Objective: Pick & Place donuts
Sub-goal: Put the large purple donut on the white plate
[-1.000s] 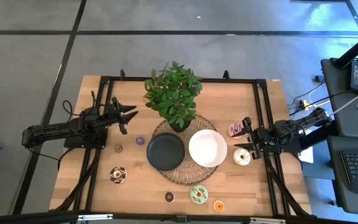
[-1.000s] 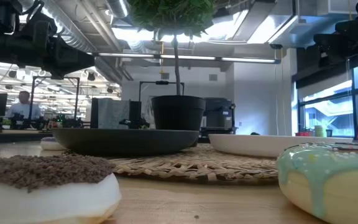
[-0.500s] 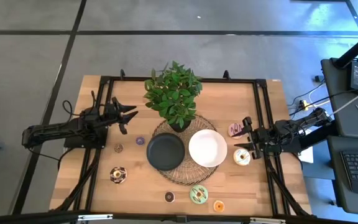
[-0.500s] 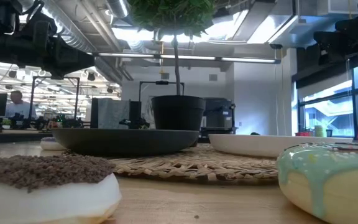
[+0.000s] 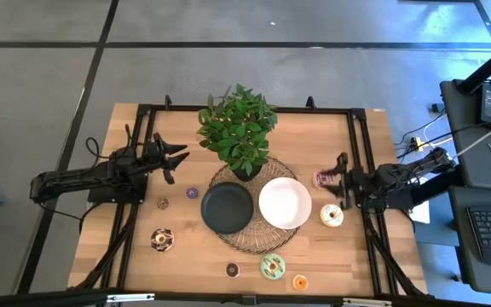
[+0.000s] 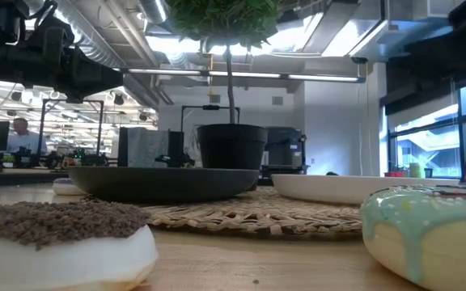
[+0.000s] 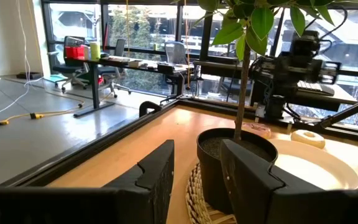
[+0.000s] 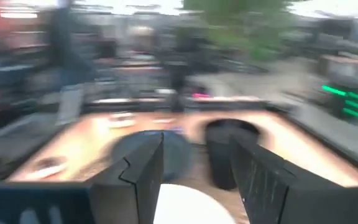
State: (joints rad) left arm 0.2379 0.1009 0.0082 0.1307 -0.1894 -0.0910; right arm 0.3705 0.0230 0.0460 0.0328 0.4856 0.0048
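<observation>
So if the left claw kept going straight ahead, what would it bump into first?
Probably the round black plant pot: the open left gripper points at it, with nothing visible between. How near it is remains unclear.

Left tool [image 5: 177,159] and right tool [image 5: 338,182] both hover with fingers spread apart.

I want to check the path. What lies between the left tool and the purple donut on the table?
In the high view, only bare wood lies between the left tool and the purple donut. Nothing stands in that stretch.
</observation>
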